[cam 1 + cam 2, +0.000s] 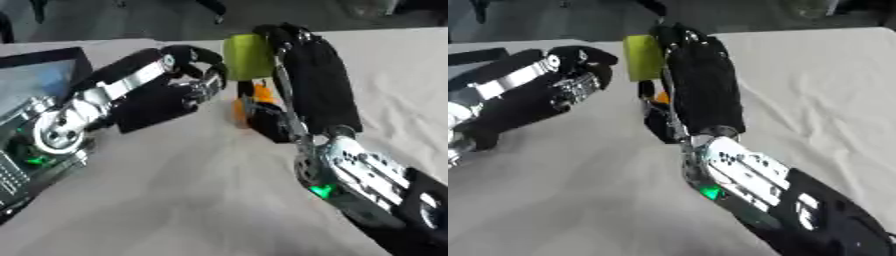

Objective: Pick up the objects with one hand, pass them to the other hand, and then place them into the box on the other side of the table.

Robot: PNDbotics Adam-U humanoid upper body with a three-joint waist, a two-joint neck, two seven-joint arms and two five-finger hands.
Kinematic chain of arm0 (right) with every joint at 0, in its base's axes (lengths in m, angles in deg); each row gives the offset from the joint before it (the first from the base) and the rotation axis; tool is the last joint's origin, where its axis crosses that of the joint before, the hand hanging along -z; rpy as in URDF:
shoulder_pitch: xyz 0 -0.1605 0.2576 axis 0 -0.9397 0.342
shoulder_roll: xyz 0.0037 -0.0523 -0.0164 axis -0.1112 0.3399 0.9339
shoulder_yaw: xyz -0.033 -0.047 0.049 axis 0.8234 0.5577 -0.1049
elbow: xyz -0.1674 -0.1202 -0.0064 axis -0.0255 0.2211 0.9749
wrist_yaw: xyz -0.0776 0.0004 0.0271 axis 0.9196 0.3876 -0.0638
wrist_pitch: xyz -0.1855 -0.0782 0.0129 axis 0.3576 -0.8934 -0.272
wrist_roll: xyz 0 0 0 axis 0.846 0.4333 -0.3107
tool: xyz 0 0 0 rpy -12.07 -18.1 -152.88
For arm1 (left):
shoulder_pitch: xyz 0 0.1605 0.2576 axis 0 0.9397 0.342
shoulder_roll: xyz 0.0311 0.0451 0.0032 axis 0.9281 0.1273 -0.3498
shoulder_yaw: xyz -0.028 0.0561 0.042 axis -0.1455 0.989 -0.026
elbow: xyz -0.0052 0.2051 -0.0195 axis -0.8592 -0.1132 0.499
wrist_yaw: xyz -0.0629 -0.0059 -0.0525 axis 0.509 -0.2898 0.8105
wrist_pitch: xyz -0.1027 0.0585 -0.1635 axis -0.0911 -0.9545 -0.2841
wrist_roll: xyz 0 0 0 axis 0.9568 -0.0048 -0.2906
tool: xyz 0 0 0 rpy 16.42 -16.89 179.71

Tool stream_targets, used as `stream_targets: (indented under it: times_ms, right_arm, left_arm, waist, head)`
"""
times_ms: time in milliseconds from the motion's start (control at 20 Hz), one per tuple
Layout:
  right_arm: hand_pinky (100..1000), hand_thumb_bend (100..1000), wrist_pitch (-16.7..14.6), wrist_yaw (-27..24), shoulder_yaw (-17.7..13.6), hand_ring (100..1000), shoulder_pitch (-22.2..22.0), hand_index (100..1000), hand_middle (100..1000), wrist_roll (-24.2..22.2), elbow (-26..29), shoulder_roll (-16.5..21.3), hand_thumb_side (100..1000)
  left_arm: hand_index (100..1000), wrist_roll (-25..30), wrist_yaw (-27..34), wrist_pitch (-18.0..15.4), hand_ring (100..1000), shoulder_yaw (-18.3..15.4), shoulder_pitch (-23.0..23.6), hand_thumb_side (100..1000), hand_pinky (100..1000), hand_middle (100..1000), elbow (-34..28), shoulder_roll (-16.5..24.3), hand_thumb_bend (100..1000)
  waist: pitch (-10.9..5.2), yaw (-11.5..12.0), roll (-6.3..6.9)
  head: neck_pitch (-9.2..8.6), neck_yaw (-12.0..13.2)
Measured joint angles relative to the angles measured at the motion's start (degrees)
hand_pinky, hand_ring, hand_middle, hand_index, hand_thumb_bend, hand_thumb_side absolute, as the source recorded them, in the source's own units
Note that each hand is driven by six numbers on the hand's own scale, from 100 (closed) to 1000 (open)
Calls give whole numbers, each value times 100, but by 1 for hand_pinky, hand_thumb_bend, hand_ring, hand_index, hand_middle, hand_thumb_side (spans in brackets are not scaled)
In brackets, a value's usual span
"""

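Midway Over the Table, a Yellow-Green Block Sits Between Two Hands

Underneath everything lies the table covered in wrinkled pale grey cloth [815,100]. At the left edge shows part of a box with a dark rim and a bluish inside [44,75]. The right hand [302,65], black with silver joints, reaches up the middle, its fingers wrapped around a yellow-green rectangular block [248,56] raised above the cloth. The left hand [194,75] comes in just beside the block, fingers curled toward it but holding nothing. Below the block, an orange object [254,97] is partly hidden behind the right hand; what it is I cannot tell.
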Motion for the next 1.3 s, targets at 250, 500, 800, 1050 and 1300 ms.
stream_targets:
  times_ms: [250, 500, 800, 1050, 1300]
  right_arm:
    - [783, 100, -2, 6, 1, 690, -1, 577, 591, 27, 0, -10, 100]
    - [783, 100, 0, 48, 4, 688, -2, 576, 590, 49, 0, -31, 100]
    - [782, 100, 10, 83, 30, 688, -6, 575, 590, 88, 0, -31, 100]
    - [781, 100, 15, 99, 33, 690, -22, 575, 590, 110, 0, -31, 100]
    - [782, 100, 103, 276, 39, 686, -153, 577, 590, 197, 0, -28, 100]
  left_arm:
    - [926, 96, 37, -30, 918, -2, -22, 953, 1000, 932, 0, -53, 100]
    - [928, 184, 170, -65, 920, -2, -50, 969, 1000, 934, 0, -110, 100]
    - [930, 200, 196, -77, 921, -4, -52, 962, 1000, 935, 1, -113, 100]
    - [950, 150, 146, -28, 955, -41, -52, 863, 1000, 963, 1, -112, 100]
    - [969, -169, -198, 75, 958, -71, -51, 805, 1000, 965, 1, -110, 100]
  waist:
    - [0, 0, 20]
    - [2, -2, 21]
    - [20, -7, 21]
    - [20, -7, 28]
    - [20, -6, 54]
  head:
    - [116, -14]
    - [171, -57]
    - [171, -58]
    - [169, -53]
    - [163, -39]
